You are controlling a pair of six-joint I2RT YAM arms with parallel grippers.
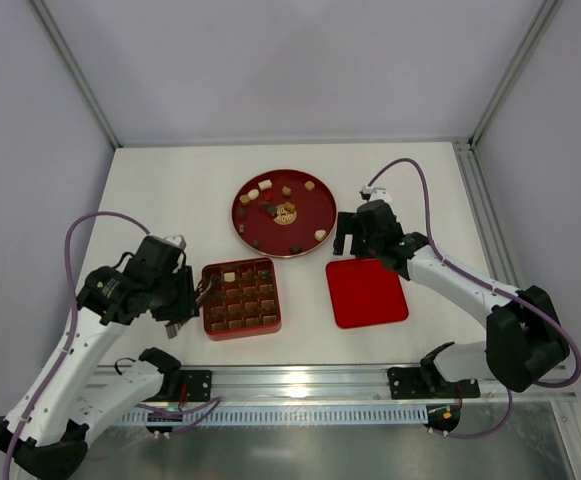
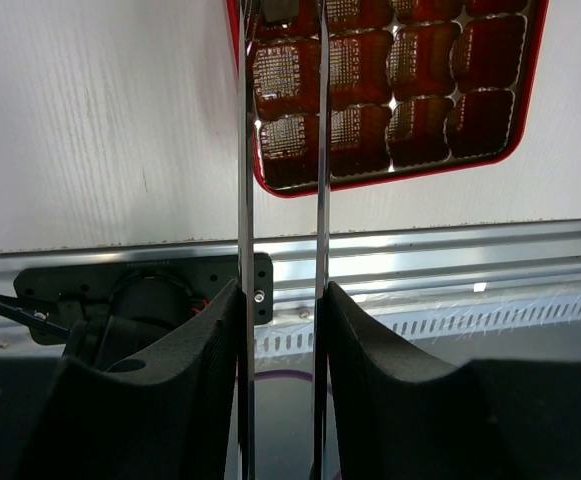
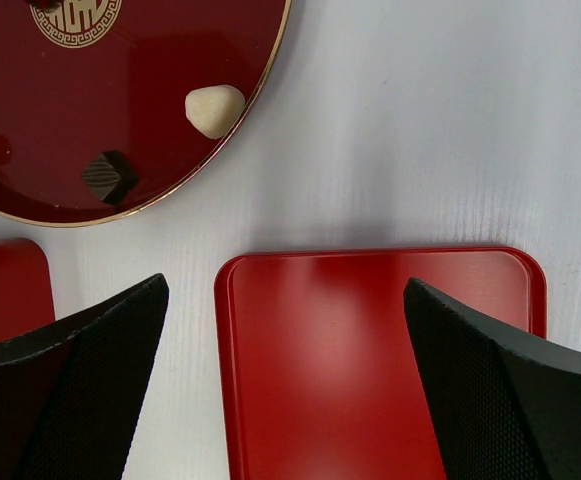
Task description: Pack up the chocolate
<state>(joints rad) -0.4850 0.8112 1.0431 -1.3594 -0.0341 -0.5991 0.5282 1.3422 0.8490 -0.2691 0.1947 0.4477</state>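
White surface (image 1: 170, 190) between grey walls carries a round red plate (image 1: 235, 213), a gridded red tray (image 2: 400, 178) and a flat red lid (image 3: 370, 360). The loose chocolate (image 1: 268, 184) lies scattered on the plate.

The left jaws are pressed onto a pair of metal tongs (image 2: 247, 200), whose thin blades run straight ahead of them and stand slightly parted. Their tips reach over the tray column nearest the left arm (image 1: 70, 340). Something dark sits between the tips at the picture's edge, possibly a piece, but I cannot be sure. From these jaws the plate lies ahead and to the right, beyond the tray.

The right jaws are spread wide and empty, hanging over the lid's far edge. A cream piece (image 3: 215, 108) lies ahead and to the left of them, just inside the plate's rim, and a dark cube (image 3: 110, 175) further left. The right arm (image 1: 460, 285) reaches forward and inward, wrist tipped down. It is nearer the plate; the pieces are blocky, with no long axis to line up on.
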